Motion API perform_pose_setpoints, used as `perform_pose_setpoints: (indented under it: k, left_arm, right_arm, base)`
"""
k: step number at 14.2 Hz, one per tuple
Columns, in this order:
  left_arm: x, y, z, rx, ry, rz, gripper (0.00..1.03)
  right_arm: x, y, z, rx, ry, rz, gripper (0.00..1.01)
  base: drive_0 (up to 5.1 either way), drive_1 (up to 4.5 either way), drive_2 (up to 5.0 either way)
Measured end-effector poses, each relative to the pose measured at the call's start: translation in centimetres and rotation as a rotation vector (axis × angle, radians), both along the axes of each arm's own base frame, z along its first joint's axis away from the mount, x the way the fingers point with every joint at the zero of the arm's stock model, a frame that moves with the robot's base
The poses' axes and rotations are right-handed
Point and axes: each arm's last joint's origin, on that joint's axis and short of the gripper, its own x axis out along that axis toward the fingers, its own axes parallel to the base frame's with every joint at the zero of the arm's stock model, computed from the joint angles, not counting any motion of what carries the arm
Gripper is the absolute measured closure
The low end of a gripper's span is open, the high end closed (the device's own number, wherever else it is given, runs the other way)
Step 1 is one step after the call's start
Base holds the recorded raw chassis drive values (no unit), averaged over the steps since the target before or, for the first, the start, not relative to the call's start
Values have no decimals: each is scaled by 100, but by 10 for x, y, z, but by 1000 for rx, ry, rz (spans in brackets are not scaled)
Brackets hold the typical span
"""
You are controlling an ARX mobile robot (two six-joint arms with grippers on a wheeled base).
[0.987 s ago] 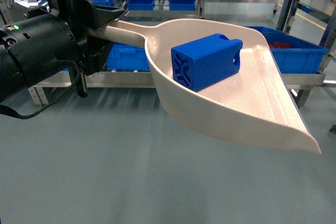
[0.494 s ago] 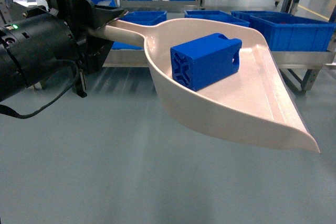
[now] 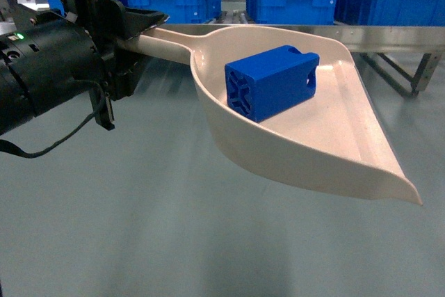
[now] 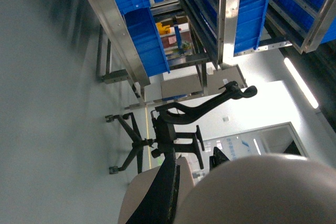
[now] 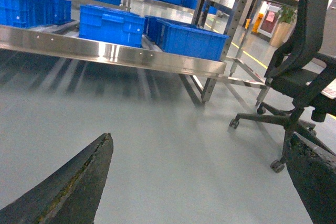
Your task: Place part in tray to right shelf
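The block (image 3: 272,81) is showing bright blue, its near end ribbed in a cross pattern. The scoop (image 3: 327,151) under it is showing pale beige-pink all over, handle included. The left tool (image 3: 135,29) and its arm (image 3: 42,78) are showing matte black, with one small green light glowing. The bins (image 5: 186,38) are showing the same strong blue; the rack rail (image 5: 110,51) is gleaming bare steel. The floor (image 3: 139,227) is showing flat grey-green. The office chair (image 5: 302,72) is showing black.
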Motion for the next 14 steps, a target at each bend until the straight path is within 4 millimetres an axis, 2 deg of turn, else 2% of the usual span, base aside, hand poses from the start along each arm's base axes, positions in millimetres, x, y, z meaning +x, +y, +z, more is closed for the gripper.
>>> perform_pose_setpoints:
  k: [7, 14]
  left_arm:
    - [0, 0, 0, 0, -2, 0, 89]
    - [0, 0, 0, -1, -4, 0, 89]
  right_arm:
    - [0, 0, 0, 0, -5, 0, 3]
    - [0, 0, 1, -1, -6, 0, 3]
  base:
    - [0, 0, 0]
    - [0, 404, -405]
